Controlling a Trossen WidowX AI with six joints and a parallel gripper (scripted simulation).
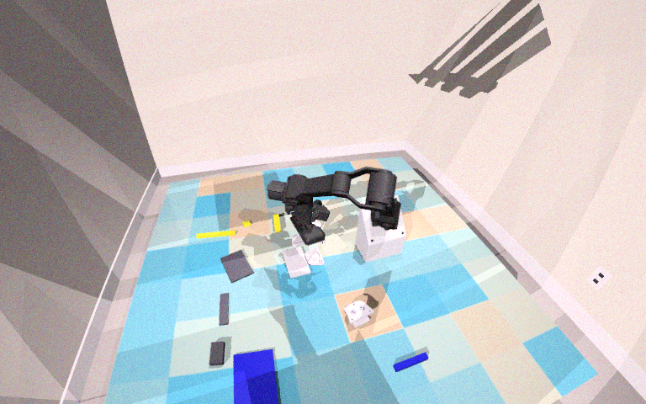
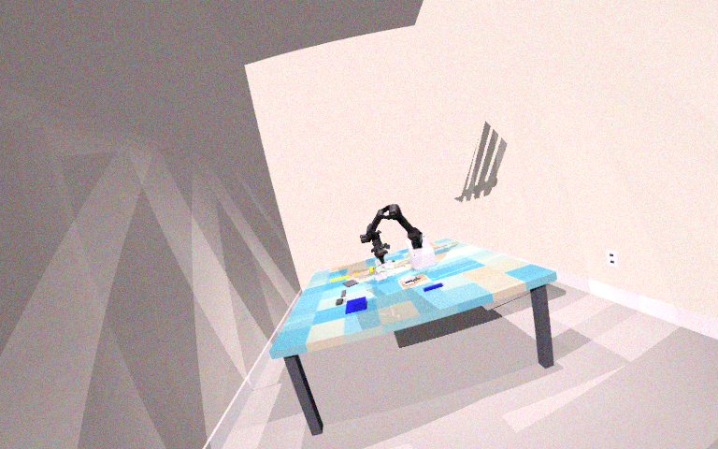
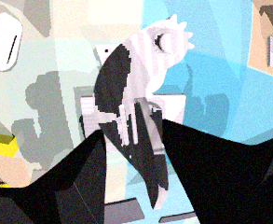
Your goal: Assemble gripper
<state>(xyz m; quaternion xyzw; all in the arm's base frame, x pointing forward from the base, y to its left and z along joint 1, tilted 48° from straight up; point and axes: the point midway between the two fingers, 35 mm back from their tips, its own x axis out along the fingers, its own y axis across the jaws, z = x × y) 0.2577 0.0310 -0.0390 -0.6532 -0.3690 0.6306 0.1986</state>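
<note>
My gripper [image 1: 312, 241] [image 2: 382, 261] [image 3: 131, 131] is shut on one white jaw [image 3: 147, 61], holding it above the table; its toothed round end with a hole points up and right in the wrist view. Below it, partly hidden, lies the pale gripper base [image 1: 296, 262] [image 3: 175, 104], a flat block with a smaller detailed part beside it; its pins are not clear. Another rounded white part [image 3: 3, 42] with a slot, apparently the second jaw, lies to the left in the wrist view. A white piece with two round marks [image 1: 357, 310], apparently the housing plate, sits on an orange tile.
Yellow bars [image 1: 215, 233] [image 1: 276, 222] lie left of the gripper. A dark square [image 1: 236, 265] and dark blocks [image 1: 224, 308] [image 1: 217, 353] lie front left. A large blue block [image 1: 255, 378] and a blue bar [image 1: 410, 362] are in front. The arm's white pedestal [image 1: 381, 242] stands right.
</note>
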